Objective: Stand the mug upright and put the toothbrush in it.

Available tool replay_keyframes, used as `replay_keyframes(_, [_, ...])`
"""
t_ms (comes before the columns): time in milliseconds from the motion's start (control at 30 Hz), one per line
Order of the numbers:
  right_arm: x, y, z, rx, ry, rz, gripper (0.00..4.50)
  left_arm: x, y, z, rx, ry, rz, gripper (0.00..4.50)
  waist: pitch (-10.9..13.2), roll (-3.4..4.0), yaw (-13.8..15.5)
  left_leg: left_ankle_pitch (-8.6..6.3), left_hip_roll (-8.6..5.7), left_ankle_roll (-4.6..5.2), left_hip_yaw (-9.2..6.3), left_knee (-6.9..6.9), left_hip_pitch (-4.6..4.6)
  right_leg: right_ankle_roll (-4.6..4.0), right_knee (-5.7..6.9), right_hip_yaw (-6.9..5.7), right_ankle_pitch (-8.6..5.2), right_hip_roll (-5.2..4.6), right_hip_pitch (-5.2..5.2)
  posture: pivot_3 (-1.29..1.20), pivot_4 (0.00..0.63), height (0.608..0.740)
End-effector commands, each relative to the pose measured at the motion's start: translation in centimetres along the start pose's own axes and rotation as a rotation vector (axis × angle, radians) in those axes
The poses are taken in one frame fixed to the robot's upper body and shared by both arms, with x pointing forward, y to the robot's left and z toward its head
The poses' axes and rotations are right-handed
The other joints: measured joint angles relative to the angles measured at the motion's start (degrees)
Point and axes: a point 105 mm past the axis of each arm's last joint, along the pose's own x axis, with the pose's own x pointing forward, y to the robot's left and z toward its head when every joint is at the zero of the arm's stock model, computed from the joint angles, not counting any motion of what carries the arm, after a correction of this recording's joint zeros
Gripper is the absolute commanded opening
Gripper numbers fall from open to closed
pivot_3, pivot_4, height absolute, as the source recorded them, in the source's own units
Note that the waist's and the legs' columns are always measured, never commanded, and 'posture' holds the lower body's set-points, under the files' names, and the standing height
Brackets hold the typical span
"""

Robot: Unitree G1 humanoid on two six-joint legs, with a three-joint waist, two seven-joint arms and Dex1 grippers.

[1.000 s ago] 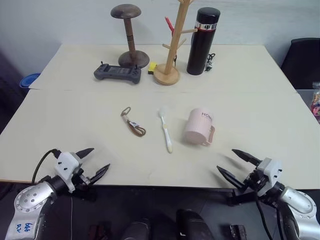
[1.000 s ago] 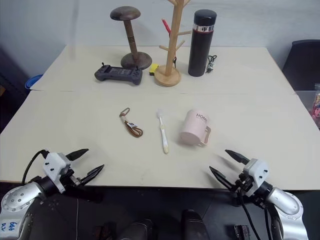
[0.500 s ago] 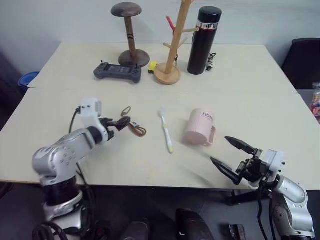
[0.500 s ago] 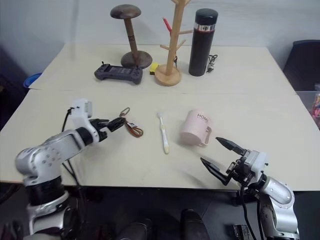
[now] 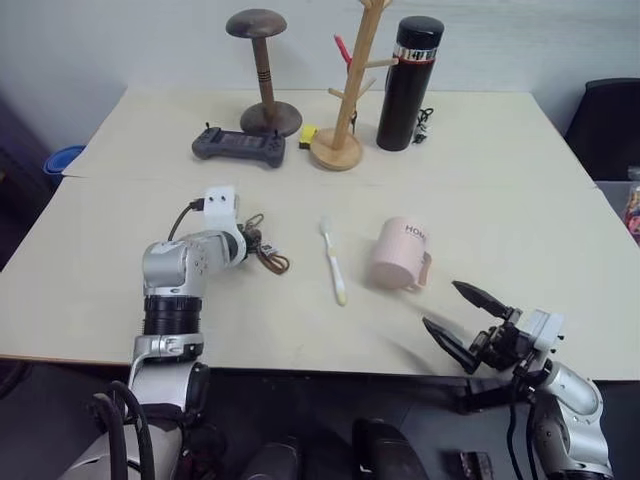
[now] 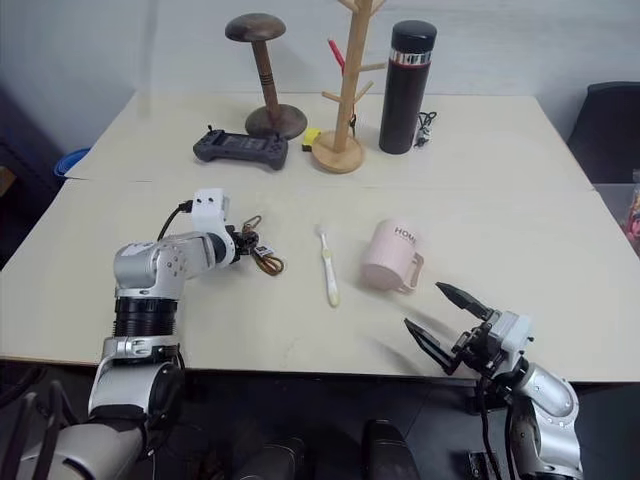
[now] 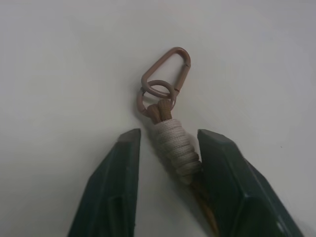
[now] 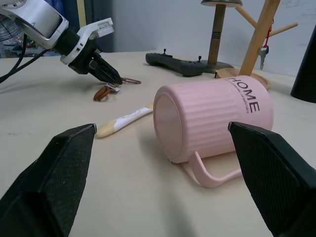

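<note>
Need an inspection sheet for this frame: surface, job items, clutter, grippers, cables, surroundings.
Surface: pale table, seam across its width.
Job's things: pink mug lying on its side, handle toward the robot; toothbrush flat on the table beside it, apart from it.
Clutter: brown strap loop with clip; black controller; wooden peg stand; dark hat stand; black flask.
Grippers: left gripper fingers straddle the strap's wrapped end, narrow gap; right gripper open, short of the mug.
Cables: black cable on the left wrist.
Surroundings: blue object off the table's left edge; dark chair at right.
</note>
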Motion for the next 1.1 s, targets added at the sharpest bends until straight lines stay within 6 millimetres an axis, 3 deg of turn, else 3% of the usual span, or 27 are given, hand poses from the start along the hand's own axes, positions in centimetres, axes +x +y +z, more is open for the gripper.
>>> replay_keyframes(33, [-0.4,-0.4,0.6,-0.031,-0.032,-0.020,4.50,0.3,0.3,-0.6,-0.019,-0.033,-0.040,0.71,0.0,0.02,0.0,0.00,0.00,0.00,0.00,0.00,0.00,0.00,0.00,0.00,0.00,0.00,0.00,0.00,0.150,0.740])
replay_keyframes(100, [-0.4,-0.4,0.6,-0.029,-0.037,-0.018,4.50,-0.5,0.8,1.2,-0.038,-0.168,-0.064,0.24,0.0,0.01,-0.2,0.00,0.01,0.00,0.02,-0.02,0.00,0.00,-0.01,0.01,0.00,0.00,-0.02,0.00,0.150,0.740])
replay_keyframes(133, [-0.3,-0.2,0.7,-0.026,-0.043,-0.005,4.50,-1.2,2.0,1.8,-0.075,-0.227,-0.040,0.15,0.0,0.00,-0.4,0.00,0.03,0.00,0.02,-0.03,-0.01,0.00,-0.01,0.00,0.00,0.01,-0.02,0.00,0.150,0.740])
replay_keyframes(300, [1.0,1.5,1.4,-0.001,-0.064,0.093,4.50,-4.3,8.3,2.3,-0.128,-0.350,0.175,0.15,0.1,-0.07,-1.2,-0.01,0.16,-0.06,0.02,-0.08,-0.04,-0.03,-0.01,0.00,-0.02,0.11,-0.12,0.00,0.150,0.740])
replay_keyframes(433, [3.2,2.6,3.2,-0.033,-0.193,0.102,4.50,-10.4,18.1,0.4,-0.108,-0.350,0.608,0.15,0.1,-0.08,-2.2,-0.13,0.32,-0.28,-0.04,-0.17,0.14,-0.05,0.09,0.18,-0.02,0.47,-0.21,0.00,0.150,0.740])
replay_keyframes(500, [3.8,2.7,3.5,-0.052,-0.210,0.101,4.50,-12.2,19.8,-0.4,-0.170,-0.349,0.646,0.15,0.1,-0.08,-2.2,-0.17,0.33,-0.32,-0.17,-0.21,0.19,-0.12,0.22,0.13,-0.06,0.52,-0.21,0.00,0.150,0.740])
replay_keyframes(600, [4.2,2.5,3.8,-0.077,-0.217,0.107,4.50,-13.2,20.4,-0.7,-0.164,-0.343,0.664,0.15,0.1,-0.11,-0.7,-0.19,0.25,-0.27,-0.27,-0.15,0.15,-0.14,0.20,0.08,-0.07,0.46,-0.16,0.00,0.150,0.740])
replay_keyframes(800, [4.8,1.9,4.9,-0.122,-0.210,0.137,4.50,-14.1,20.3,-1.1,-0.092,-0.306,0.614,2.02,0.1,-0.12,0.6,-0.20,0.08,-0.14,-0.43,-0.10,0.13,-0.14,0.12,0.02,-0.07,0.31,-0.04,0.00,0.150,0.740])
replay_keyframes(967, [2.9,-0.2,5.2,-0.105,-0.092,0.089,4.50,-15.8,18.7,0.7,0.172,-0.369,0.391,3.45,0.1,-0.11,-0.2,-0.21,0.19,-0.17,-0.41,-0.19,0.10,-0.19,0.11,0.02,-0.10,0.39,-0.10,0.00,0.150,0.740])
replay_keyframes(1033, [1.8,-1.1,5.5,-0.095,-0.039,0.061,4.50,-16.5,17.6,1.2,0.332,-0.386,0.285,3.45,0.1,-0.10,-0.6,-0.22,0.23,-0.19,-0.41,-0.18,0.10,-0.21,0.04,0.02,-0.11,0.39,-0.10,0.00,0.150,0.740])
replay_keyframes(1100, [0.5,-2.2,5.6,-0.095,0.026,0.016,4.50,-16.9,15.1,1.3,0.464,-0.441,0.083,3.45,0.1,-0.05,-0.7,-0.23,0.23,-0.20,-0.40,-0.22,0.11,-0.26,-0.07,0.03,-0.13,0.38,-0.09,0.00,0.150,0.740])
